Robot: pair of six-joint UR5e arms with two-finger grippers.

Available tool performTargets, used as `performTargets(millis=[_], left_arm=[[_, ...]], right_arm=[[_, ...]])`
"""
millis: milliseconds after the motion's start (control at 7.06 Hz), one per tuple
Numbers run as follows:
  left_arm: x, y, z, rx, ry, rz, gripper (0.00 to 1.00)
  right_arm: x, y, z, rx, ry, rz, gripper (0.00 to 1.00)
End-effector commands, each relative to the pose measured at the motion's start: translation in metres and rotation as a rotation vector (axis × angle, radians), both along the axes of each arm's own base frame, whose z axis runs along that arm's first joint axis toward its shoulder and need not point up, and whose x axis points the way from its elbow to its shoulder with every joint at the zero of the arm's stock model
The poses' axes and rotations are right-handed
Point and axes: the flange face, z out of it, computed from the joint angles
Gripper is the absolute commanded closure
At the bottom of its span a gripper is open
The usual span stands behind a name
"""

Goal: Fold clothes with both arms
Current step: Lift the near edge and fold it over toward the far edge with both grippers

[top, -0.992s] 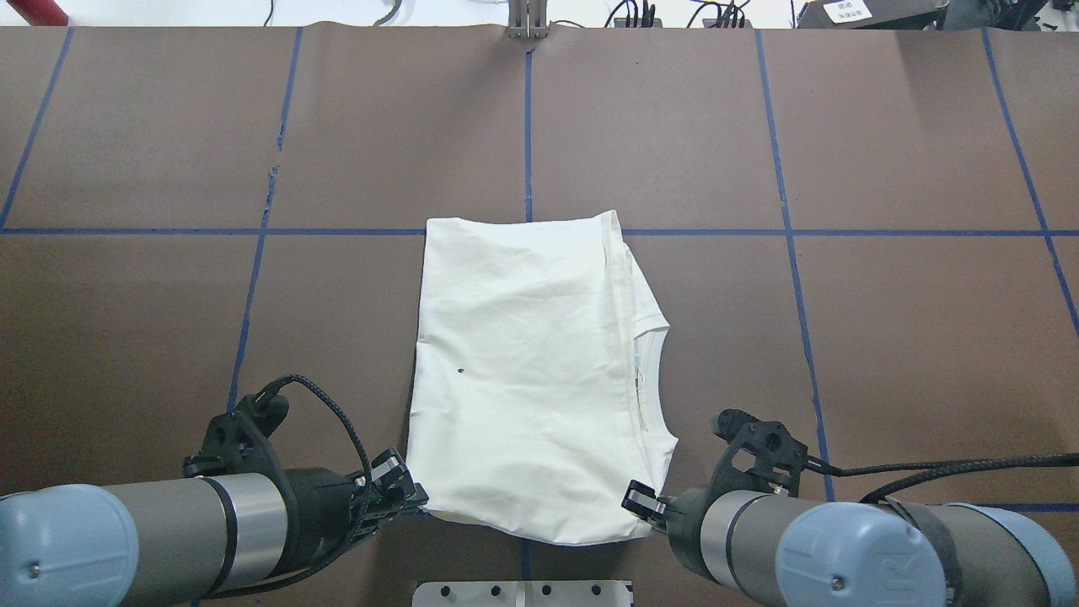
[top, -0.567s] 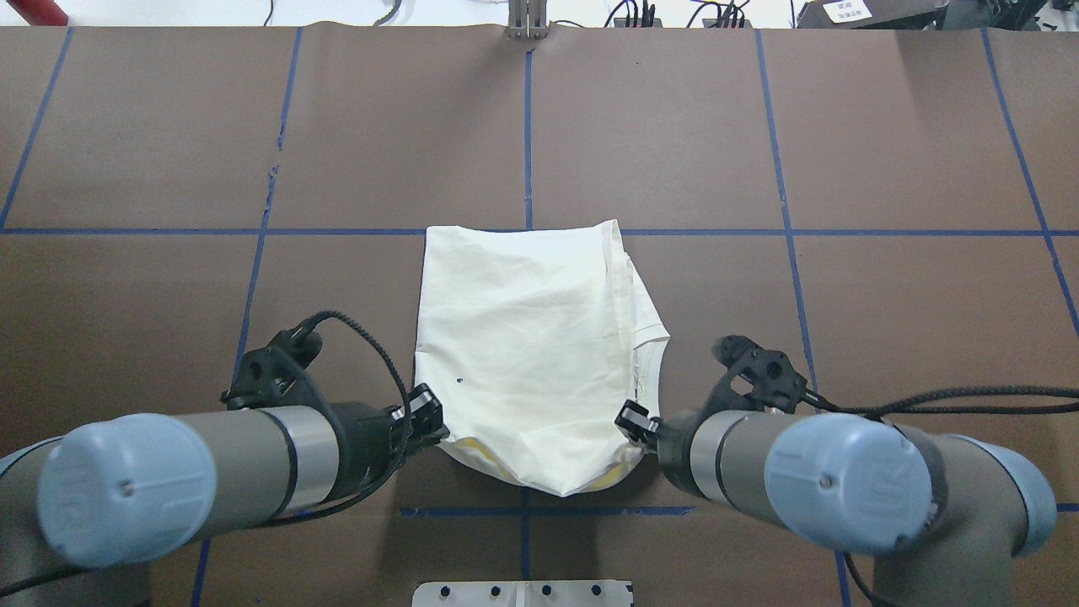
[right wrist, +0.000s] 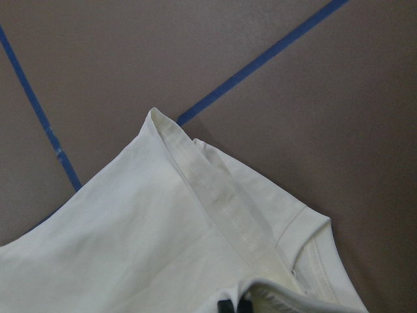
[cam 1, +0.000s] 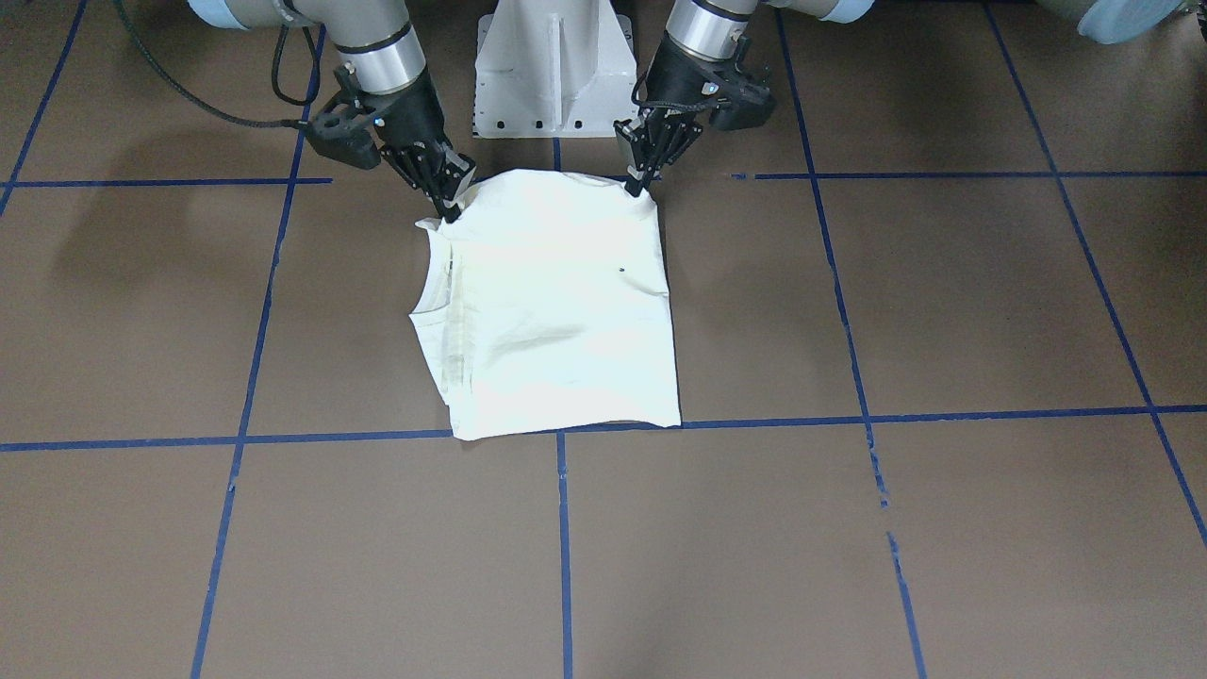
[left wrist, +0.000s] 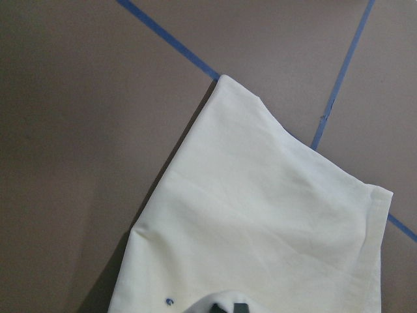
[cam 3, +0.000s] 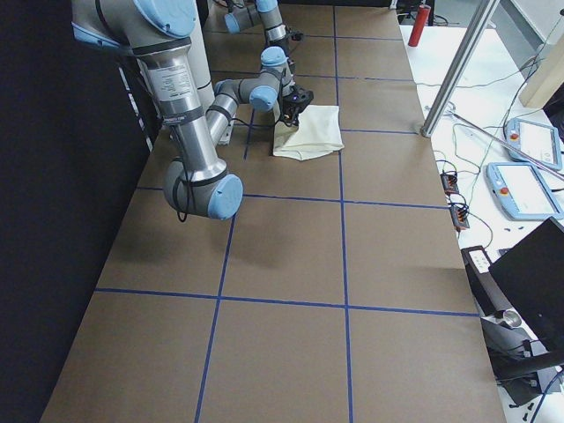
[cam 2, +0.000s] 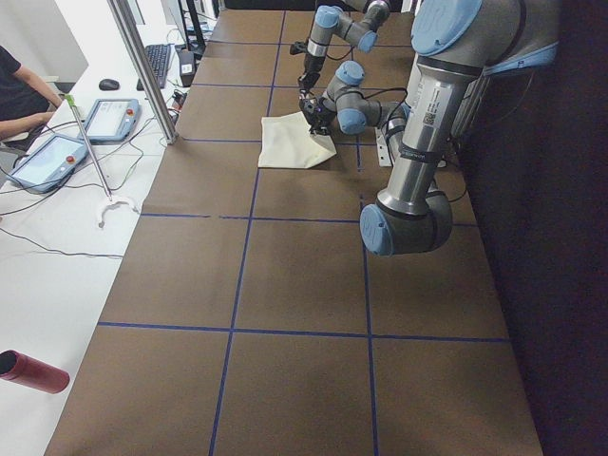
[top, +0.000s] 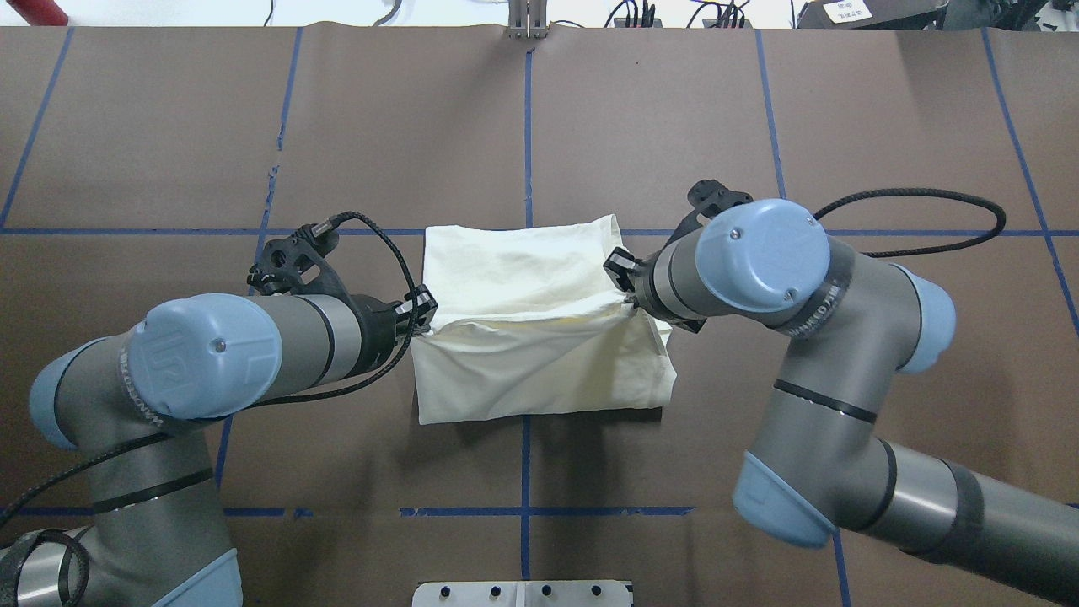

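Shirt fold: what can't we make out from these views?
- Shirt print: no view shows it; only plain cloth faces up.
- Right tool: overhead, tips partly behind its own wrist; wrist view cuts them at the bottom edge.
- Left tool: wrist view likewise cuts tips off.
- Side views: both too small.
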Motion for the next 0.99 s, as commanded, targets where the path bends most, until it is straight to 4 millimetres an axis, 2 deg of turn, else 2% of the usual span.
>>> performTargets(millis=[0, 142, 283, 425, 850], left_arm=[[0.011, -0.037, 0.008, 0.020, -0.047, -0.032, 1.00], [0.031, -0.054, 0.013, 0.014, -0.057, -0.042, 1.00], [0.037, -0.065, 0.023, 0.024, -0.044, -0.053, 1.00], [0.046, -0.070, 0.036, 0.031, -0.077, -0.041, 1.00], [0.040, -0.081, 0.035, 0.058, -0.093, -0.046, 1.00]], right_arm=[[-0.022, -0.047, 0.008, -0.022, 0.054, -0.010, 1.00], [-0.035, -0.062, 0.009, -0.037, 0.071, -0.008, 1.00], [-0.042, -0.076, 0.014, -0.030, 0.051, 0.000, 1.00], [-0.048, -0.089, 0.030, -0.033, 0.023, -0.004, 1.00], [-0.049, -0.101, 0.038, -0.035, 0.032, 0.001, 1.00]])
